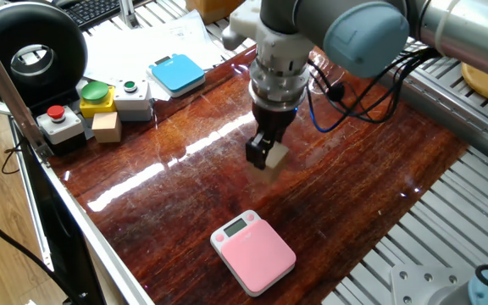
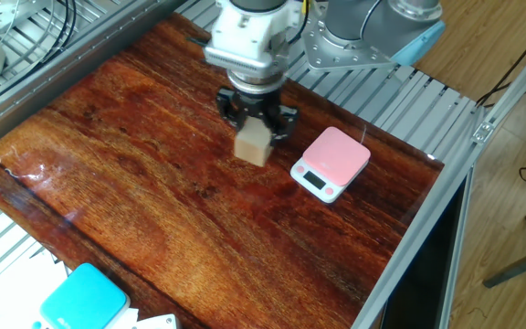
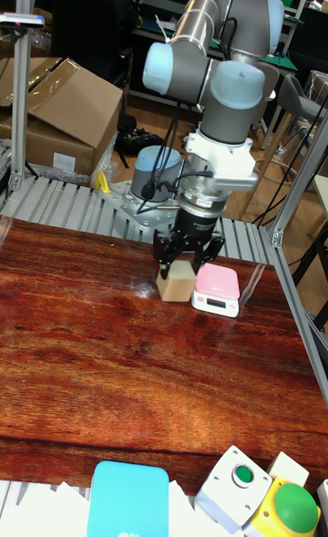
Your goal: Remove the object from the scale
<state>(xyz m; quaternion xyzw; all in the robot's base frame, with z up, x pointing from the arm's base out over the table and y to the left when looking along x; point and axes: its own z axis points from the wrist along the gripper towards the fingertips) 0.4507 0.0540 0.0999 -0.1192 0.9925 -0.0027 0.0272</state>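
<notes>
Cube (image 2: 253,143) is off the pink scale (image 2: 332,162), my gripper (image 2: 255,137) clenched on it; just need to set it down & let go.

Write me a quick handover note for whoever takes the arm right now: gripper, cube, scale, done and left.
Gripper: shut on the tan cube, over the wooden tabletop.
Pink scale: bare, near the table edge, apart from the cube.
Done: cube is off the scale.
Left: set the cube on the table clear of the scale, open the gripper, retract. The cube doesn't touch the wood yet.
</notes>
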